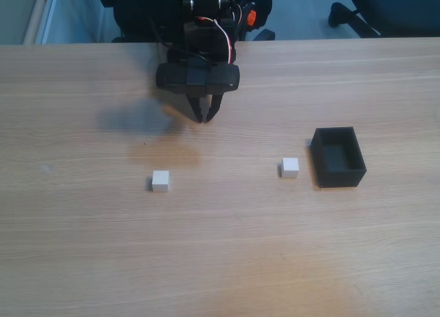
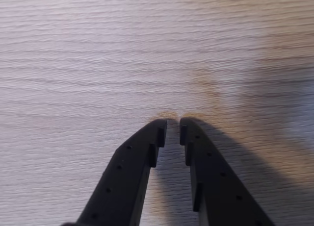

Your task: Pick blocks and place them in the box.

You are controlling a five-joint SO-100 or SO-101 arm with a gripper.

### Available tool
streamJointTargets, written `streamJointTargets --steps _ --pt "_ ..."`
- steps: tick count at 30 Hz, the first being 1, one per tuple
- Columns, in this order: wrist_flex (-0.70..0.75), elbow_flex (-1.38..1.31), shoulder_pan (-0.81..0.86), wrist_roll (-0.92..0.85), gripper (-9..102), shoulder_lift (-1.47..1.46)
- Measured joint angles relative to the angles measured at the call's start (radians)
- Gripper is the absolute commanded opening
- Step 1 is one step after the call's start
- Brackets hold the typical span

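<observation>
A pale wood-grain table (image 1: 220,248) fills most of the fixed view, with dark chair parts seen beyond its far edge at the top of the frame. The black two-finger gripper (image 1: 205,117) is seen in the upper centre of that view, pointing down above bare wood, its fingers drawn nearly together with only a narrow slit between the tips; nothing is held. In the wrist view the gripper (image 2: 172,129) rises from the bottom edge with the same thin gap, over bare grain and its own shadow.

Outward from it, one small plain white cube (image 1: 160,181) lies below and left of centre in the fixed view, well apart from the claw. A second white cube (image 1: 290,167) lies right of centre, just beside the small black open-topped rectangular box (image 1: 347,176), which appears empty.

The task is judged to be at its start: neither cube has been boxed and no approach is settled. The next move would call for the jaws to be opened wide and brought down over one cube.

Cubes and box are located in the fixed view; the width of the finger gap is given more clearly by the wrist view.
</observation>
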Motion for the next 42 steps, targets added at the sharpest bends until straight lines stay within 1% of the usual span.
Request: streamJointTargets --steps 9,12,15,17,19,25,31,42 --pt "0.0 -0.005 0.014 -0.046 2 0.0" --pt "0.0 -0.035 0.018 -0.048 4 -0.028" --pt "-0.02 -0.086 0.015 -0.009 5 -0.132" --pt "-0.025 -0.147 0.011 -0.021 6 -0.212" --pt "-0.026 -0.216 0.011 -0.015 10 -0.305" --pt "-0.123 -0.411 0.084 -0.025 15 -0.522" --pt "-0.238 -0.538 0.16 -0.054 20 -0.726" --pt "-0.451 -0.661 0.282 -0.11 22 -1.062"
